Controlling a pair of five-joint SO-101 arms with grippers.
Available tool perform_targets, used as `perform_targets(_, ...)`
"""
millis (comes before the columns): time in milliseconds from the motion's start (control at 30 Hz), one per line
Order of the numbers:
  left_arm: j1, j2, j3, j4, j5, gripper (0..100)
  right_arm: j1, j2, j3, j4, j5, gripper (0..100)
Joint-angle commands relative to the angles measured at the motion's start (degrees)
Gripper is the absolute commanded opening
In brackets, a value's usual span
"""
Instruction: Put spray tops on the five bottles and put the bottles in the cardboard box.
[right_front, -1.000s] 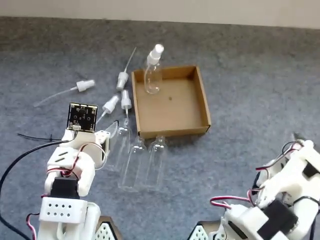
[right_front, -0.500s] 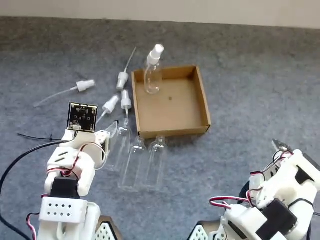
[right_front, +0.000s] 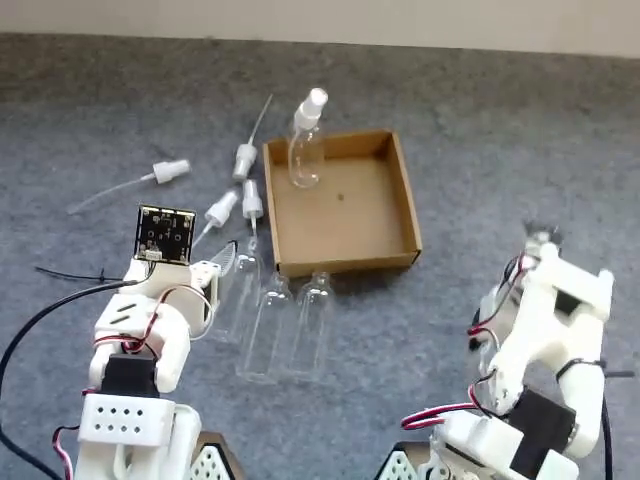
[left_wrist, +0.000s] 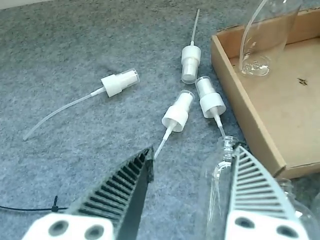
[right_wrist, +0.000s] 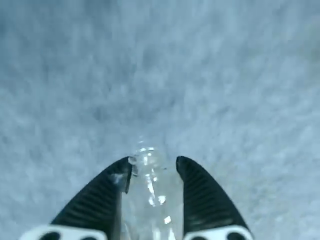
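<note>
A clear plastic bottle (right_wrist: 149, 195) is being clamped in the right pincer (right_wrist: 152, 167) above the grey tabletop (right_wrist: 225, 75), apart from the brown cardboard box (right_front: 408, 215). The left pincer (left_wrist: 192, 155) is being held apart over a second clear bottle (left_wrist: 220, 170), near loose white spray tops (left_wrist: 178, 111).

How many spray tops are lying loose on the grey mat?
4 spray tops, all left of the cardboard box: one farthest out, one beside the box's far corner, two by its left wall. A fifth tops the boxed bottle.
</note>
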Motion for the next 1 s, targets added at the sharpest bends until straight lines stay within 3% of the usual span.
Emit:
perform_targets(0,0.66,-0.92,-1.10,0.00,-0.35,23,-3.12,-0.22,-11.74,-3.74,-5.01,0.6)
perform_targets(267,0.66,-0.75,-1.10,0.00,-0.35,23,-3.91,-0.13,-17.19,-12.88,-6.51,0.5)
perform_targets(600,0.66,-0.57,-1.10,0.00,-0.35,23,-5.23,6.55,-20.70,-19.74,7.21,0.5)
perform_targets(967,0.66,-0.48,-1.01,0.00,-0.35,23,-9.80,19.82,-34.59,-19.74,14.68,2.6)
